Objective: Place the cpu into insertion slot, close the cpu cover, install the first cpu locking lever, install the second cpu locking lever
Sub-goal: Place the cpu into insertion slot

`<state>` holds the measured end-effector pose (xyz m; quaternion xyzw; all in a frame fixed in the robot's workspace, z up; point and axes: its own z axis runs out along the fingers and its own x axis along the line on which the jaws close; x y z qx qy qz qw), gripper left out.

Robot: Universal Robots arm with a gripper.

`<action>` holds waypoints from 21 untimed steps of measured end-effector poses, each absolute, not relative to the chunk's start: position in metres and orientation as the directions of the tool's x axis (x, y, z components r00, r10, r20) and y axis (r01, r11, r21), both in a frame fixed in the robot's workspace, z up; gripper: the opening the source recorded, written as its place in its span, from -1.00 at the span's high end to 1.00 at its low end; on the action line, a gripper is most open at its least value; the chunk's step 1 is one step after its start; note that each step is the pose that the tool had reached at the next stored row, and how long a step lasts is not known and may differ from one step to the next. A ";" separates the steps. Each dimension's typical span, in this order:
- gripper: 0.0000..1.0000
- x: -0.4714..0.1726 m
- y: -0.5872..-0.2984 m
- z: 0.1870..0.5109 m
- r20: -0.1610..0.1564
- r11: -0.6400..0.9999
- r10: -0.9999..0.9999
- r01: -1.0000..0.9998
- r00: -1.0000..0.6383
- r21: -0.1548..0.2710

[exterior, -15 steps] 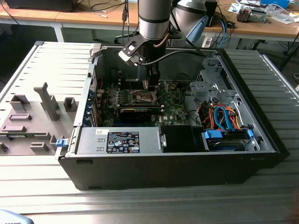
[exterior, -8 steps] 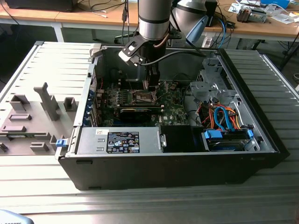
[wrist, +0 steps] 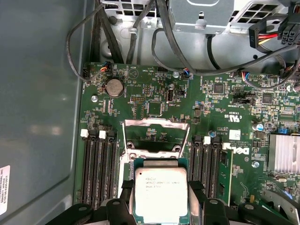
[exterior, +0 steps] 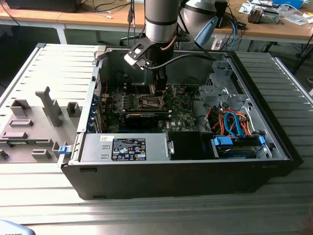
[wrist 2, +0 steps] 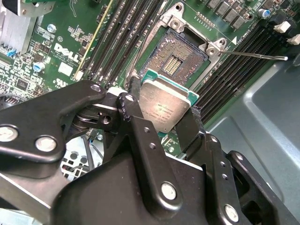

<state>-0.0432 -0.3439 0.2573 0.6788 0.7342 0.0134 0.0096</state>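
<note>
- The tool (wrist 2: 164,112) is clamped on the cpu (wrist 2: 165,104), with a finger on each of two opposite edges.
- The cpu hangs tilted over the insertion slot (wrist 2: 180,58), not seated; the slot's contacts lie bare.
- Beyond, the cpu cover (wrist: 154,124) stands raised above the green motherboard (wrist: 154,98).
- A thin locking lever (wrist 2: 258,55) juts out beside the slot.

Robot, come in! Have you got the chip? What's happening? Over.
Status: gripper shut on the cpu, held just over the insertion slot. Slot bare, cpu not yet in. The cpu cover stands open; nothing seen blocking the slot.
</note>
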 end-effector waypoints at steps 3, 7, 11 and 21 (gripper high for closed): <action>-0.09 -0.043 -0.344 0.257 0.004 0.078 0.997 0.996 -0.078 0.033; -0.09 -0.043 -0.344 0.256 0.004 0.078 0.997 0.996 -0.078 0.033; -0.09 -0.043 -0.344 0.255 0.004 0.078 0.997 0.996 -0.078 0.033; -0.09 -0.043 -0.344 0.252 0.004 0.078 0.997 0.996 -0.078 0.033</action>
